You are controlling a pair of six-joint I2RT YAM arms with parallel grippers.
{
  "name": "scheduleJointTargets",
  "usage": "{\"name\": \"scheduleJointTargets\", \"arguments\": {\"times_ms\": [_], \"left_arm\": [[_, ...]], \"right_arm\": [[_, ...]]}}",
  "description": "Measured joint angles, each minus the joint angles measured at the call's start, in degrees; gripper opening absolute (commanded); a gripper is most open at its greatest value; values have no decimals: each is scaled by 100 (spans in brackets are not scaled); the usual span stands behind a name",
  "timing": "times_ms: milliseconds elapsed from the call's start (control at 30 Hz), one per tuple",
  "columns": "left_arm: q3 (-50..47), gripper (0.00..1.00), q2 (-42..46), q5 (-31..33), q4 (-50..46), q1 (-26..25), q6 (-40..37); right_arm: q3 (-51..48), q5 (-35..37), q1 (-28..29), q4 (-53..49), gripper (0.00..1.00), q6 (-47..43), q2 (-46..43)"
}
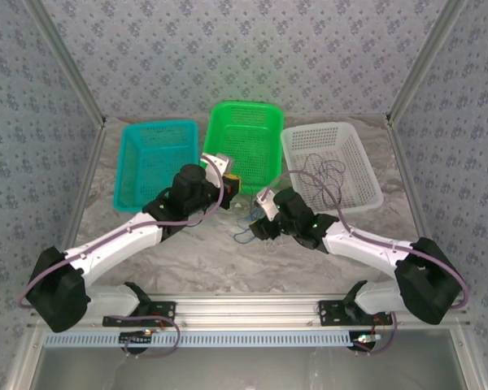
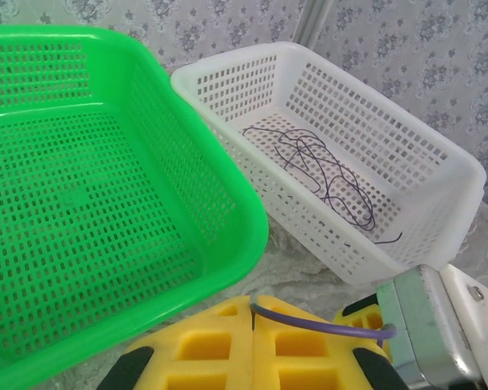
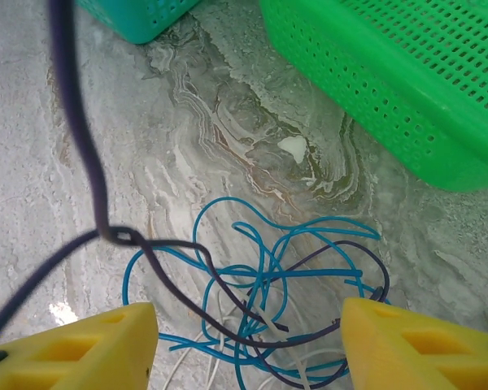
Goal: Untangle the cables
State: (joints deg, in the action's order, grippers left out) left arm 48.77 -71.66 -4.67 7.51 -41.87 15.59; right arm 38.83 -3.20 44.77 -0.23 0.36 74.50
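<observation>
The tangled cables [image 3: 268, 301], blue, dark purplish and pale, are lying in a loose knot on the marbled table [image 3: 187, 122] beside the green basket [image 3: 407, 81]. The knot is spreading mostly sideways across the right wrist view, with one dark strand [image 3: 85, 146] rising steeply toward the upper left. The right gripper [image 3: 248, 317] is hovering over the knot with its jaws well apart, gripping nothing, while the left gripper [image 2: 252, 313] is pressing its pads together. Another dark cable [image 2: 325, 171] is lying looped along the length of the white basket [image 2: 350, 114].
</observation>
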Motion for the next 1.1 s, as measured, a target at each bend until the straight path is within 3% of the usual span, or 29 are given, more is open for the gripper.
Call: {"name": "scheduleJointTargets", "arguments": {"times_ms": [300,333,400,467,567,633,833,967,1000,1100], "left_arm": [[-284,2,111,-72,177,170,313],[-319,2,118,-90,223,184,358],[-404,2,140,-133,321,232,470],[-468,2,173,-153,374,284,577],[-538,2,238,-177,466,350,686],[-577,2,310,-177,472,393,719],[-640,7,455,-146,437,527,767],[-640,21,455,-107,271,551,769],[-640,31,452,-107,247,551,767],[-640,73,452,-107,184,549,721]], "right_arm": [[-151,-105,-197,330,59,-44,-7],[-142,-146,-208,391,54,-46,31],[-138,-238,-212,527,30,-74,144],[-136,-315,-210,575,17,-72,227],[-142,-367,-210,575,4,-48,175],[-179,-365,-210,546,0,-24,-33],[-282,-417,-260,22,0,-15,-1167],[-264,-632,-382,-570,0,26,-1709],[-236,-704,-413,-737,0,48,-1777],[-68,-892,-496,-1196,0,103,-1882]]}}
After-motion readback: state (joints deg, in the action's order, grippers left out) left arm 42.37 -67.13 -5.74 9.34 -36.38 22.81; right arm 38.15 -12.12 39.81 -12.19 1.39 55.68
